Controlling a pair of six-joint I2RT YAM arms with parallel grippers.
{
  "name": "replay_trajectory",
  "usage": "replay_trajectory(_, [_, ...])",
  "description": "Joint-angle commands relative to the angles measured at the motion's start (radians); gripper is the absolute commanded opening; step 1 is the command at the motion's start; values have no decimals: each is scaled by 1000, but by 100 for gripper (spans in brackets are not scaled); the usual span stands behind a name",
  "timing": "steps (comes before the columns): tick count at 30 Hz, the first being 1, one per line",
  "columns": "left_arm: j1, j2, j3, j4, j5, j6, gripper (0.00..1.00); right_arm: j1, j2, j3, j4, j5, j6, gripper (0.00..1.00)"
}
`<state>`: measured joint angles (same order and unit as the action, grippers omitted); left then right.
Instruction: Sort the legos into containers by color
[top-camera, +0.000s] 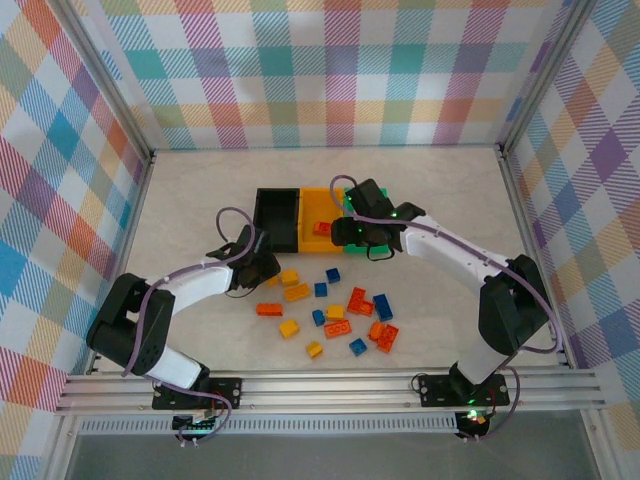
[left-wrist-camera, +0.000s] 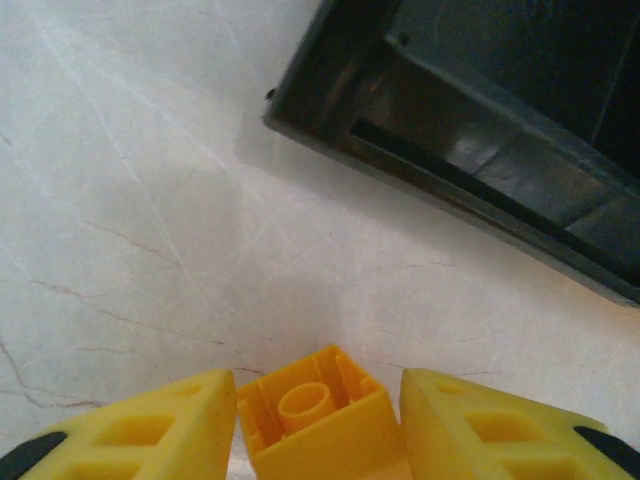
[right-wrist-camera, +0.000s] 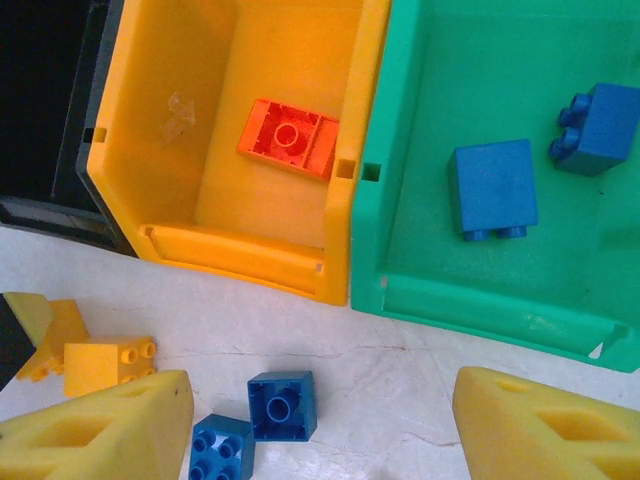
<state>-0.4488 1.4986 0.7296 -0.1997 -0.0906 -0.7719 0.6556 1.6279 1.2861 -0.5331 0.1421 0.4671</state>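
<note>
My left gripper (left-wrist-camera: 320, 405) is closing on a yellow lego (left-wrist-camera: 318, 418), hollow underside facing the camera, just above the table near the corner of the black container (left-wrist-camera: 480, 130). In the top view the left gripper (top-camera: 262, 268) sits in front of the black container (top-camera: 277, 218). My right gripper (right-wrist-camera: 320, 430) is open and holds nothing. It hovers over the table in front of the orange-yellow container (right-wrist-camera: 340, 120) and the green container (right-wrist-camera: 420, 270). An orange-red lego (right-wrist-camera: 290, 138) lies in the orange-yellow one. Two blue legos (right-wrist-camera: 492, 188) (right-wrist-camera: 598, 125) lie in the green one.
Two blue legos (right-wrist-camera: 282, 405) (right-wrist-camera: 220, 448) and a yellow one (right-wrist-camera: 105, 363) lie on the table by the right gripper's left finger. Several more yellow, orange-red and blue legos (top-camera: 345, 310) are scattered in front of the containers. Metal rails and checked walls bound the table.
</note>
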Motion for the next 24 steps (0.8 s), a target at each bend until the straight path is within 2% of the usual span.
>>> replay_trajectory(1, [7,-11,-34,1,-8,-2,42,-6,-24,-15,22,1,22,70])
replay_trajectory(6, [7,-50,-59,-25,16,11,41,-11,-27,-24,25,6,28,70])
replay_trajectory(10, [6,-83,-77,-52,28,19,60,-12,-27,-30,33,1,31,70])
replay_trajectory(12, [5,-81,-79,-54,28,23,61,-15,-25,-31,33,4,34,70])
replay_trajectory(18, [4,-64,-94,-36,40,20,39,-20,-27,-37,29,2,38,70])
replay_trajectory(24, [4,-163,-53,-158,22,46,28,-35,-50,-57,40,-2,43,70])
